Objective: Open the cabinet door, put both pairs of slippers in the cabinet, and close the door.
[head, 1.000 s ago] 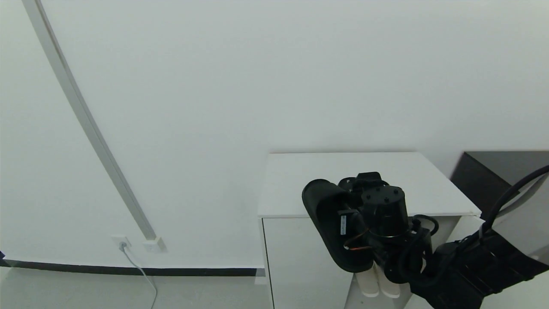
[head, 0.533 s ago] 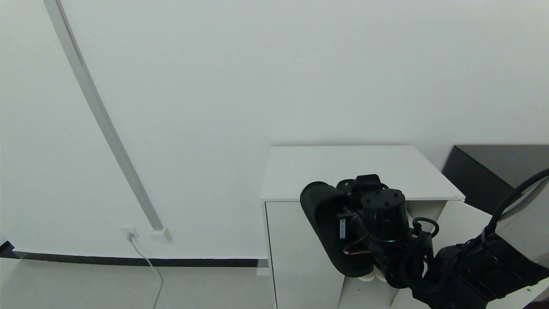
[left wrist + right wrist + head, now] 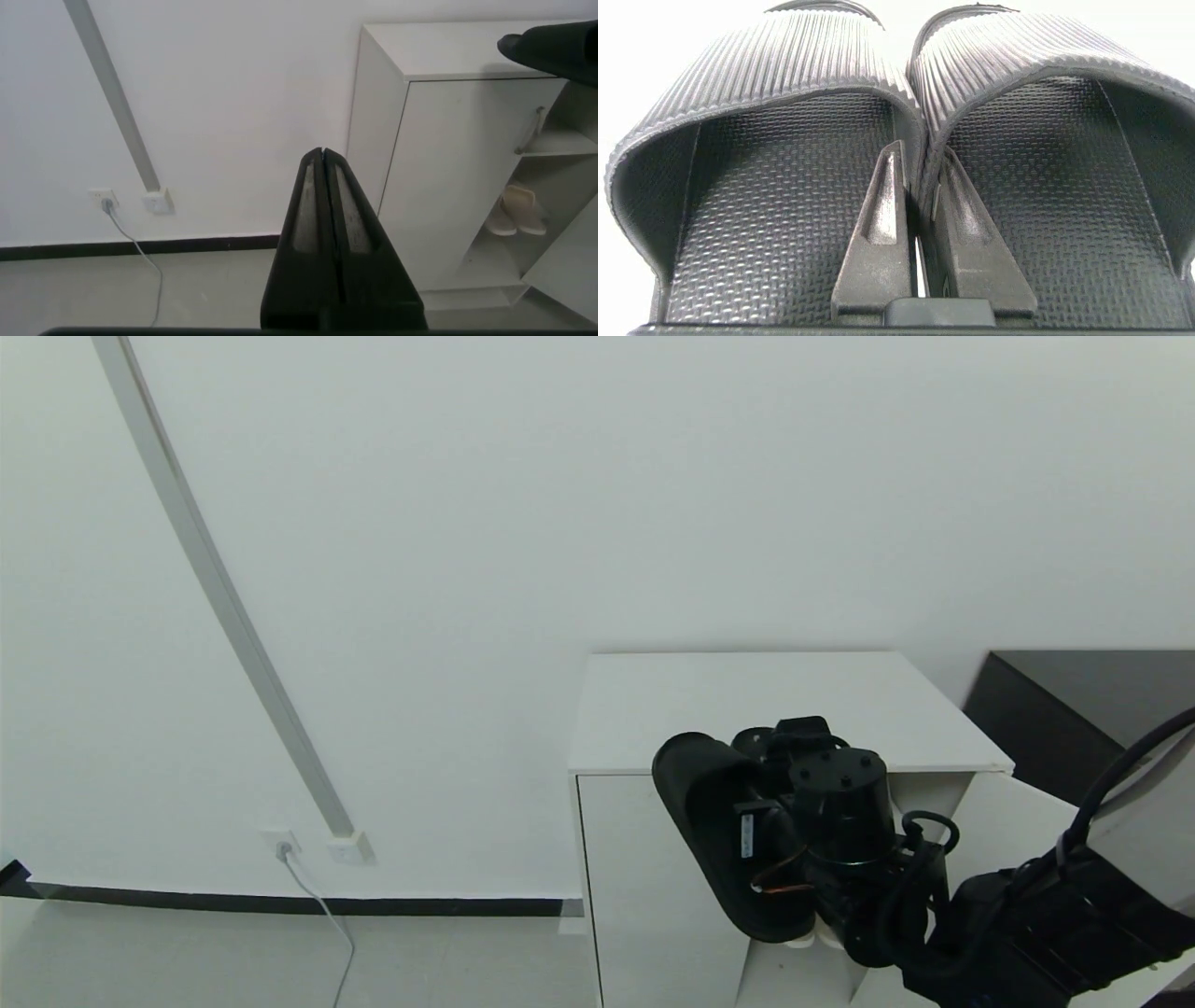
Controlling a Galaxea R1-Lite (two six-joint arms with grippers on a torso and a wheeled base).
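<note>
Right claw [image 3: 920,159] is clamped on the adjoining inner walls of the black slippers [image 3: 719,840], held side by side, long axis steeply tilted, just before the open cabinet [image 3: 747,700]. Its opening lies beyond and lower; white slippers [image 3: 519,210] sit inside. Left claw [image 3: 322,159], closed and empty, stands farther off.

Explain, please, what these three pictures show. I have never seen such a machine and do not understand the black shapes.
This is a two-armed robot. The wide picture comes from a camera on its head; the other two come from cameras on its wrists. The right claw pinches a pair of black slippers by their inner edges, before the open white cabinet. The left claw is shut and holds nothing. Inside the cabinet lie white slippers.
</note>
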